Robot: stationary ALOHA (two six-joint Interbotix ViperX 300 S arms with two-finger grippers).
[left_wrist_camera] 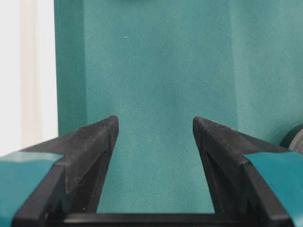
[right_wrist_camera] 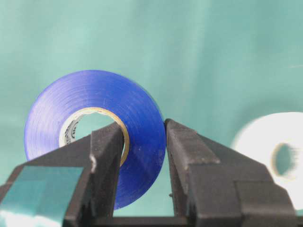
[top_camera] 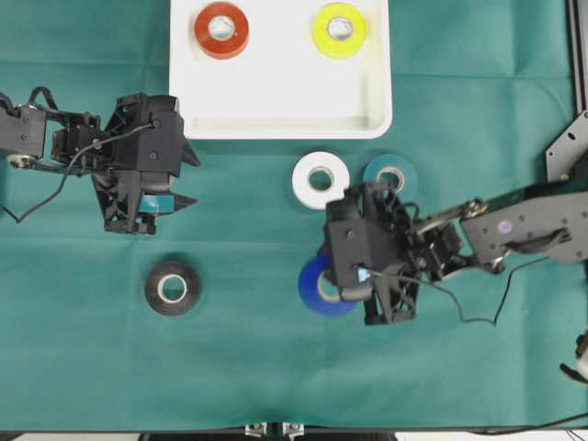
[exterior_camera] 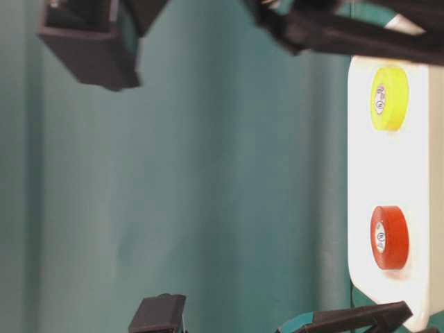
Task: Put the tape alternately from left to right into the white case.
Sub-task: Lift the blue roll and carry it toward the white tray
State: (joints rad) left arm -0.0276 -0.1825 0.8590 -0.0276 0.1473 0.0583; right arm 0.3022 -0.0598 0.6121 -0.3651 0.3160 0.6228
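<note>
My right fingers pinch the wall of the blue tape roll, one inside its core and one outside, for a firm lift. My left fingers stand wide and empty. The white case lies beyond the right fingertips, holding red and yellow rolls.

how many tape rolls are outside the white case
4: white roll and teal roll just below the white case, black roll lower left, blue roll pinched in the right claw. None seem hidden.
</note>
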